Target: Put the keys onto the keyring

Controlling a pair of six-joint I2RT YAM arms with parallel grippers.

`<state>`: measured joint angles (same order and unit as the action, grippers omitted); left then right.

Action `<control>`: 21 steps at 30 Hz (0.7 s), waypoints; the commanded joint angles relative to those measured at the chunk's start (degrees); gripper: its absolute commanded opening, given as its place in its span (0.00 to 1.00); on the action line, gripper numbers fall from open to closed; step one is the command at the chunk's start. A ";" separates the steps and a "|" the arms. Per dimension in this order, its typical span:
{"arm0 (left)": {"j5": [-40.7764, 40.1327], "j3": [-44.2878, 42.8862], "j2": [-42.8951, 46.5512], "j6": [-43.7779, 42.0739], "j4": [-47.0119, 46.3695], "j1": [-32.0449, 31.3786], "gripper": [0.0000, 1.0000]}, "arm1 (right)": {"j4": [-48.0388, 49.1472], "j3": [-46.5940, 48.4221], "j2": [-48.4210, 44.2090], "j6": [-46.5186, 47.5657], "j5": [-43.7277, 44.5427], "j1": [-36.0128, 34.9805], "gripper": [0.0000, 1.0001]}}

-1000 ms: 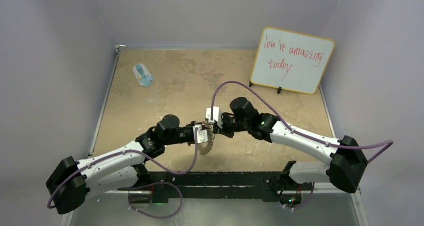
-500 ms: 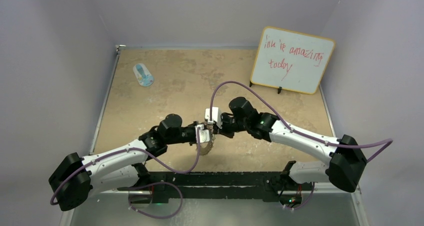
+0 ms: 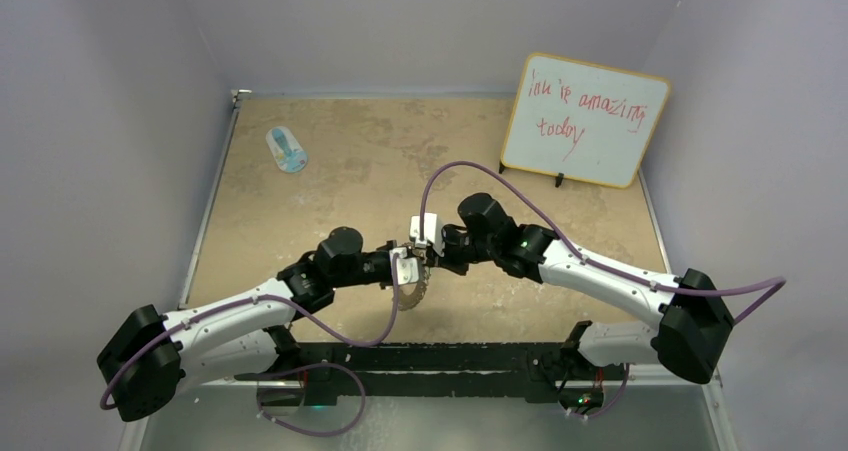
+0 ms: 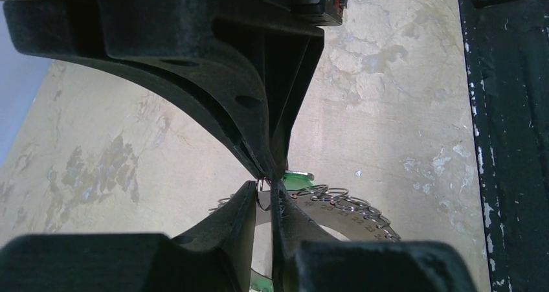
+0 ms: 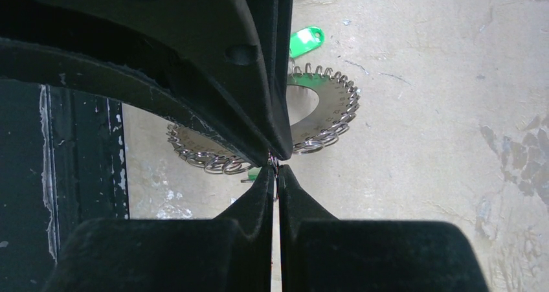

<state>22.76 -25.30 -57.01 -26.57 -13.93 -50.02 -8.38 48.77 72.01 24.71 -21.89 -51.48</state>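
Left arm (image 3: 240, 316) has barely moved, left jaws narrowing to pinch a wire loop (image 4: 261, 192) by the keyring (image 5: 335, 109); right jaws clenched on a wire loop too.

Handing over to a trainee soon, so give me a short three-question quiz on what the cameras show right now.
1. True or false: the whiteboard stands on the left arm's side.
2. The tag beside the keyring is: A red, B green, C black?
3. What is the right gripper pinching at its fingertips?
Key: 1 false; 2 B; 3 a small wire ring.
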 commanded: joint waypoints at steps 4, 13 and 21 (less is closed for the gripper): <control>0.06 -1.28 1.65 0.11 -3.18 -0.25 0.02 | 0.74 2.41 -0.16 0.50 0.18 -0.55 0.00; -1.12 -0.94 1.86 0.44 -3.32 -0.25 0.00 | 1.53 1.90 -0.53 0.76 0.25 -0.57 0.00; -3.48 0.26 2.91 2.32 -4.58 -0.25 0.00 | 4.02 -0.30 -2.50 -1.30 -0.22 -0.55 0.18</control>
<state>21.17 -25.28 -56.14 -26.26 -14.11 -50.02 -7.38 48.77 71.99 24.56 -21.26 -51.70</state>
